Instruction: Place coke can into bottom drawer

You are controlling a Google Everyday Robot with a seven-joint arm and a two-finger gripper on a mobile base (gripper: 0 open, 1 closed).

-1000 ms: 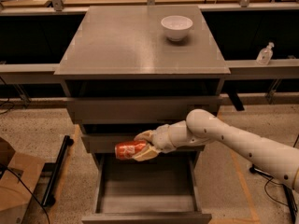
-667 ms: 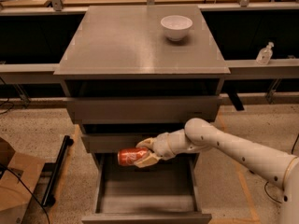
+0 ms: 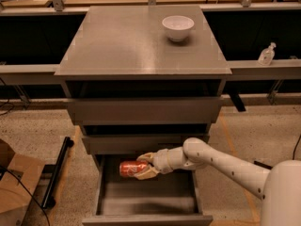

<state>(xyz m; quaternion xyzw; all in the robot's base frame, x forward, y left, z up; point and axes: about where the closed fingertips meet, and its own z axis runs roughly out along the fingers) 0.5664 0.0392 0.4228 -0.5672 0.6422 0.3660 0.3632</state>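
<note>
Grey worktop of the drawer cabinet; white bowl at its 1 o'clock. Bottom drawer stands pulled out. Pincer clamped on coke can, which is held sideways over the tray's 11 o'clock, near the back.

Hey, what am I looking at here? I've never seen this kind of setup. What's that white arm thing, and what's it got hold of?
That white arm belongs to a mobile robot. A single camera looks down at a grey cabinet from the front. The gripper at the arm's end has its jaws shut on a red coke can, held sideways over the open bottom drawer and not yet set down. On top of the cabinet sits a white bowl.
</note>
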